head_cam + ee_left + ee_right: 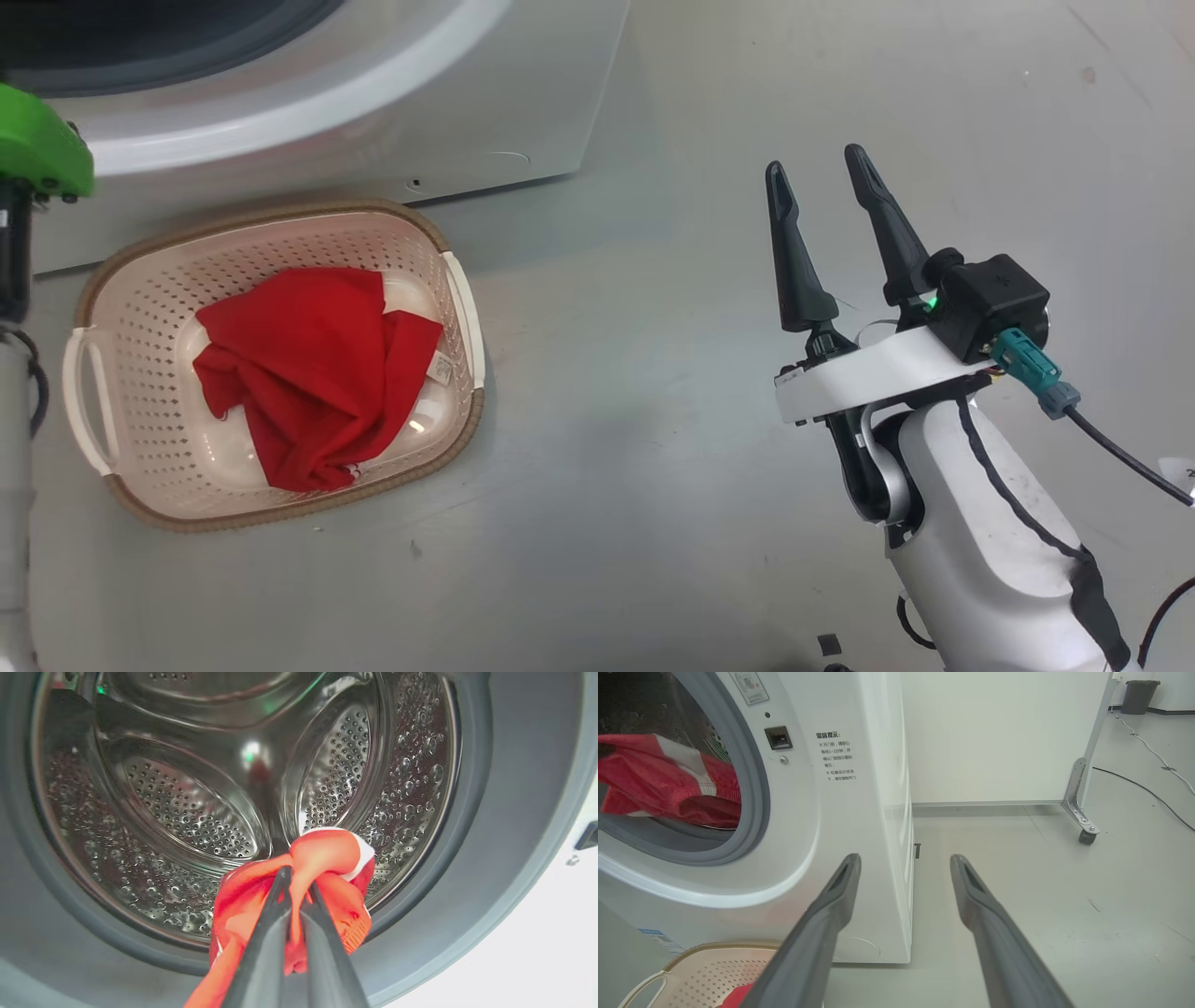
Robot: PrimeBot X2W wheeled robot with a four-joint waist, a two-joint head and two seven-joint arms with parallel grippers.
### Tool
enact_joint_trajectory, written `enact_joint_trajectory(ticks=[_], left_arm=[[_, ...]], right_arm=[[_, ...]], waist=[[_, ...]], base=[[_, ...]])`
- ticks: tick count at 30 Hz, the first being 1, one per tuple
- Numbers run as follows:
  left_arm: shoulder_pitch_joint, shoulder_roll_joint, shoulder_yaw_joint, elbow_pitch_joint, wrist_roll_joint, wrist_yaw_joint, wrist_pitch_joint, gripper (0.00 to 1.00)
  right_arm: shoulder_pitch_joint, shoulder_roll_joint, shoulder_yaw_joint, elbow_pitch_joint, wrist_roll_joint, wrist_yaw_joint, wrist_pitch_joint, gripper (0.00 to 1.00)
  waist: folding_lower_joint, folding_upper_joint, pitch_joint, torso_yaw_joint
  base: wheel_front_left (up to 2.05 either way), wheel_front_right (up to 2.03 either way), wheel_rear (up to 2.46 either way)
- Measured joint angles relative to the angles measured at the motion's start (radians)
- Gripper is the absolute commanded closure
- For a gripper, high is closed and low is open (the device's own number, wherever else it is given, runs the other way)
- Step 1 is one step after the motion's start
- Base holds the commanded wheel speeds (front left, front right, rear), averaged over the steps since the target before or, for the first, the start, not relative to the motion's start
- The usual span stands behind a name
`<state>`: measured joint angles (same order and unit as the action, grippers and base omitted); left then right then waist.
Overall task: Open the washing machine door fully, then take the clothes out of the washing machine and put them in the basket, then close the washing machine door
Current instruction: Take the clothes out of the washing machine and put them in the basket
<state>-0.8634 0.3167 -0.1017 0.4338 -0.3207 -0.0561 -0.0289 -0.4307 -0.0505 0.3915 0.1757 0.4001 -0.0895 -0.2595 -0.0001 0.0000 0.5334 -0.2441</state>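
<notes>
Judging from the scene, one red garment (317, 364) lay in the basket (140, 308) at the head view's lower left, the left gripper (297, 879) clenched a red-and-white garment (327, 851) at the drum (187, 812) mouth, the right gripper (815, 165) gaped empty, and putting the held garment in the basket and closing the washing machine door were left to do.

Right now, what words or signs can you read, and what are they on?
"温馨提示:" is the heading printed on the washing machine front, right of its mouth.
Small lines under that heading: Chinese print, too small to read surely.
Top sticker on the machine: a sign, too blurred.
Blue sticker low on the machine: blurred.
White label on the red clothes in the basket: unreadable.
</notes>
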Motion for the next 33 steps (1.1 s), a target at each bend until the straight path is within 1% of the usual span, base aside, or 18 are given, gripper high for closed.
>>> enact_joint_trajectory(ticks=[7,11,15,16,20,25,30,33], left_arm=[[0.095,-0.051,0.002,-0.090,-0.005,0.029,-0.096,1.00],[0.152,-0.064,0.002,-0.138,-0.004,0.042,-0.142,1.00],[0.209,-0.084,-0.003,-0.183,-0.004,0.044,-0.182,1.00],[0.221,-0.088,-0.006,-0.193,-0.003,0.052,-0.189,1.00],[0.269,-0.107,-0.014,-0.238,0.002,0.063,-0.202,1.00],[0.334,-0.124,-0.023,-0.288,0.006,0.081,-0.211,1.00],[0.403,-0.145,-0.034,-0.327,0.005,0.084,-0.211,1.00],[0.441,-0.146,-0.035,-0.353,0.005,0.095,-0.211,1.00]], right_arm=[[0.036,0.000,-0.026,0.027,-0.028,0.009,0.000,0.00],[0.052,0.000,-0.036,0.036,-0.035,0.017,0.000,0.00],[0.069,-0.001,-0.054,0.050,-0.044,0.025,0.000,0.00],[0.075,-0.001,-0.058,0.055,-0.047,0.026,0.000,0.00],[0.100,-0.001,-0.067,0.067,-0.053,0.028,0.000,0.00],[0.132,-0.001,-0.073,0.082,-0.057,0.045,0.000,0.00],[0.165,-0.001,-0.078,0.093,-0.058,0.053,0.000,0.00],[0.181,-0.001,-0.079,0.094,-0.058,0.057,0.000,0.00]], waist=[[0.0000,0.0000,-0.048,0.053],[0.0000,0.0000,-0.081,0.077],[0.0000,0.0000,-0.116,0.098],[0.0000,0.0000,-0.126,0.103],[0.0000,0.0000,-0.164,0.119],[0.0000,0.0000,-0.217,0.136],[0.0000,0.0000,-0.269,0.146],[0.0000,0.0000,-0.295,0.149]], base=[[0.00,0.00,0.00],[0.00,0.00,0.00],[0.00,0.00,0.00],[0.00,0.00,0.00],[0.00,0.00,0.00],[0.00,0.00,0.00],[0.00,0.00,0.00],[0.00,0.00,0.00]])
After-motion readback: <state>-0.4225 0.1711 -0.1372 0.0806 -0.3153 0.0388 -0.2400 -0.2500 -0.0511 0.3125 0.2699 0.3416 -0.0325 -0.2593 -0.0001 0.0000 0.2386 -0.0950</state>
